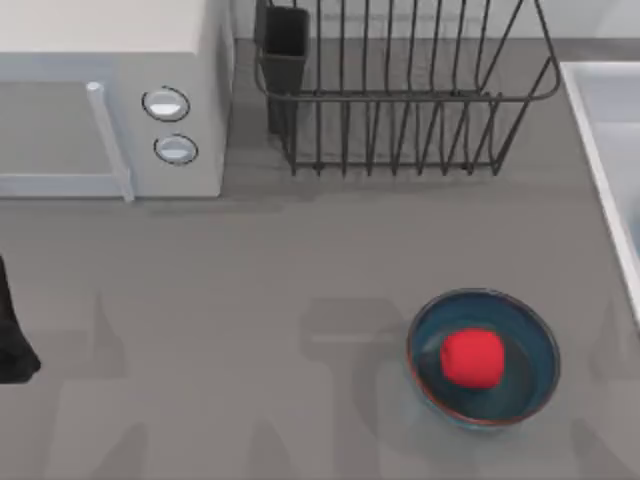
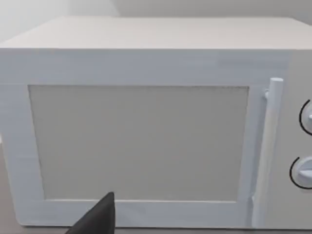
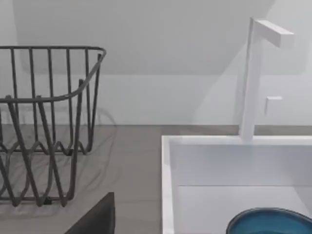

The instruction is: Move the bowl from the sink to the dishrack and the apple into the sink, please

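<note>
A teal-blue bowl (image 3: 269, 222) with a reddish rim lies inside the white sink (image 3: 168, 161), seen in the right wrist view; the sink's rim (image 1: 600, 140) runs along the table's right edge. The red apple (image 1: 472, 357) rests in a second, look-alike bowl (image 1: 530, 385) on the table at the front right. At the back middle stands the black wire dishrack (image 1: 400, 95), with a dark cutlery cup at its left corner. My left arm (image 1: 12, 335) sits at the table's far left, and my left gripper (image 2: 95, 222) faces the microwave. My right gripper (image 3: 95, 219) is near the sink and rack.
A white microwave (image 1: 110, 100) with two knobs and a bar handle fills the back left. A white faucet (image 3: 251, 78) rises behind the sink. Grey tabletop lies open between the microwave, the rack and the bowl with the apple.
</note>
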Controlling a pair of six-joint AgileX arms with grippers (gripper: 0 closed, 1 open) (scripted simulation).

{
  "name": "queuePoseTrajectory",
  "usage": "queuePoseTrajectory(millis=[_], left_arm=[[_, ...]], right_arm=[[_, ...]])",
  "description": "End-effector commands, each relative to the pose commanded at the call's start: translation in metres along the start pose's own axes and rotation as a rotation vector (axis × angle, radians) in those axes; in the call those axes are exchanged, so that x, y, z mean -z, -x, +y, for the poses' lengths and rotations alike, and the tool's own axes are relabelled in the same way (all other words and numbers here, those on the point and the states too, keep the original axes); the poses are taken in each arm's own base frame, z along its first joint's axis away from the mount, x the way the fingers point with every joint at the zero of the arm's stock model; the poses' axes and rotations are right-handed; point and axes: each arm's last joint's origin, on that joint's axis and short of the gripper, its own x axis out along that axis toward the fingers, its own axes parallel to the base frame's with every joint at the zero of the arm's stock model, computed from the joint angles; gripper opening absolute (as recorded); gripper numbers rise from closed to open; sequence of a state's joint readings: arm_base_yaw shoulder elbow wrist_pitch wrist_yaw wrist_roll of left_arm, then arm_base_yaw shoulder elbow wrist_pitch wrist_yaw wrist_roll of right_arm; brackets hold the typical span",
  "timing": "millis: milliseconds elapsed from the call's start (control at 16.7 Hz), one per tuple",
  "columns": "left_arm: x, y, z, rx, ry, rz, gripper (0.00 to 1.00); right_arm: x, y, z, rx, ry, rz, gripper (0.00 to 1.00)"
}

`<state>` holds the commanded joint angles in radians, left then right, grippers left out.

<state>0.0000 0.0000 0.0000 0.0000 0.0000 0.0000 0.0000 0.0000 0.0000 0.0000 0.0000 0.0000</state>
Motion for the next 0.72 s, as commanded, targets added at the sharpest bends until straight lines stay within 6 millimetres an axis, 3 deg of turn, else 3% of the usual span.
queuePoseTrajectory(millis=[180, 360, 540, 720], left_arm=[[0.0, 0.0, 0.0, 0.0, 0.0, 0.0, 1.0], [0.0, 0.0, 0.0, 0.0, 0.0, 0.0, 1.0], [0.0, 0.0, 0.0, 0.0, 0.0, 0.0, 1.0], [0.0, 0.0, 0.0, 0.0, 0.0, 0.0, 1.0]], right_arm=[[-0.002, 0.0, 0.0, 0.002, 0.001, 0.005, 1.0], [-0.018, -0.001, -0.002, 0.02, 0.013, 0.048, 1.0], [-0.049, -0.008, -0.005, 0.045, 0.035, 0.136, 1.0], [-0.088, -0.027, -0.01, 0.07, 0.062, 0.261, 1.0]])
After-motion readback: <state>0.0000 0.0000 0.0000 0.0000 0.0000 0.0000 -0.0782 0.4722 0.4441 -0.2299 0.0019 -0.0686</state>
